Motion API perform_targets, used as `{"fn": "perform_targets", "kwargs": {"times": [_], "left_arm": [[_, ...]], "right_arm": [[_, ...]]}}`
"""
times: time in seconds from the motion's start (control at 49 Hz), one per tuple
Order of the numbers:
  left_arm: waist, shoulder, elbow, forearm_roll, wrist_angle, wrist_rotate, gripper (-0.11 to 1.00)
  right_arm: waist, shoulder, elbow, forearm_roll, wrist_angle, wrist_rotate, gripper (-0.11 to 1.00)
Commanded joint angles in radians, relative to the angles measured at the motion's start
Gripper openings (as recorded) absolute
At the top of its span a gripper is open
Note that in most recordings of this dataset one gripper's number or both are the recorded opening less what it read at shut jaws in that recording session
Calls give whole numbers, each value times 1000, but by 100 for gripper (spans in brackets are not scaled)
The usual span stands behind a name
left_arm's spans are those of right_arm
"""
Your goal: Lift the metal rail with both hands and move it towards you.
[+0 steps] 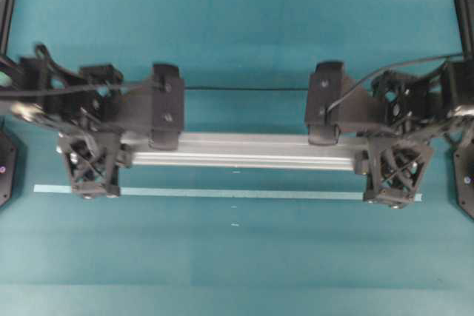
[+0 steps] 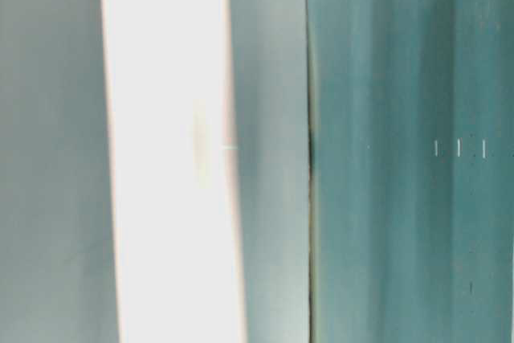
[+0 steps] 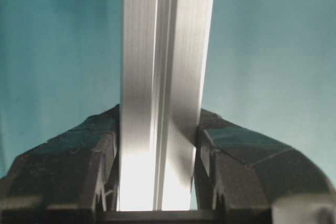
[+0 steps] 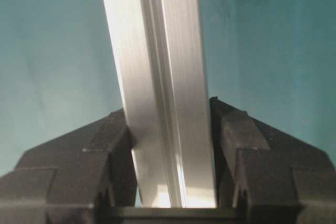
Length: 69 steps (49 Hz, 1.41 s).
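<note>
Nearest the worktop's front edge lies a thin pale-blue tape strip (image 1: 244, 194). Just behind it, the long grooved silver aluminium rail (image 1: 244, 152) runs parallel. The black left gripper (image 1: 92, 172) clamps its left end, and the black right gripper (image 1: 392, 179) clamps its right end.

Even, bright light overhead; glare whitens the metal rail (image 3: 157, 103) near both wrist cameras; the table-level view is blurred.

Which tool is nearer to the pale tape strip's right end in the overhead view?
Right. The right tool, shut on the metal rail, overlaps the tape strip's right end; the left tool, also gripping the rail, sits near the strip's opposite end.
</note>
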Motion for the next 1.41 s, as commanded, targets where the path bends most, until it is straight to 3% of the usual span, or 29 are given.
{"fn": "perform_targets", "kwargs": {"times": [0.0, 0.49, 0.838, 1.389], "left_arm": [[12, 8, 25, 5, -51, -14, 28], [31, 77, 176, 5, -236, -23, 28], [35, 132, 219, 3, -348, -48, 28], [25, 207, 250, 3, -480, -48, 28]], "right_arm": [[-8, 3, 29, 5, -63, 6, 41], [0, 106, 198, 5, -325, -35, 41], [0, 193, 216, 8, -396, -100, 41], [9, 242, 270, 23, -480, -100, 41]]}}
